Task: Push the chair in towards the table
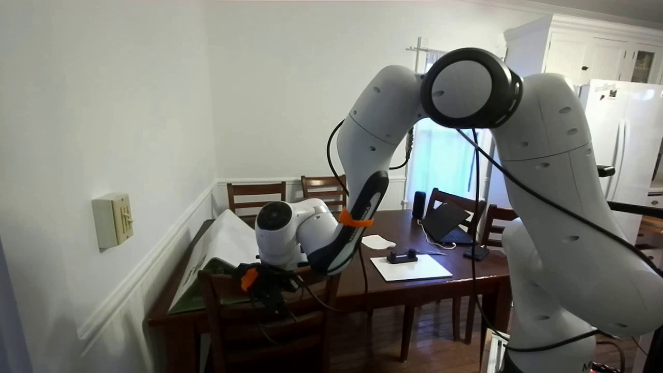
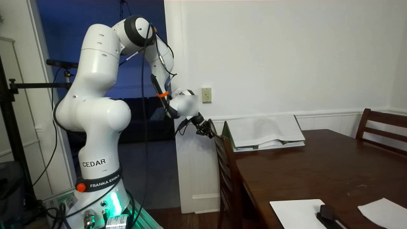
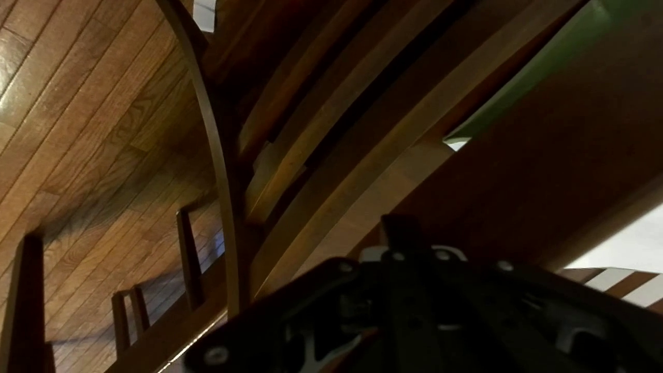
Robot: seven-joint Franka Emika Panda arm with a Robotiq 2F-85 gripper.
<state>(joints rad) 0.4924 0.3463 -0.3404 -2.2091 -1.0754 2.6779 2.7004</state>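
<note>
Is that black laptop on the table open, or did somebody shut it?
It's open. In an exterior view, the laptop has its dark screen tilted up, and you can see its keyboard.

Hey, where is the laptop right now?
In an exterior view, the laptop sits open on the table, right of the picture's centre, just right of the black cylinder.
</note>
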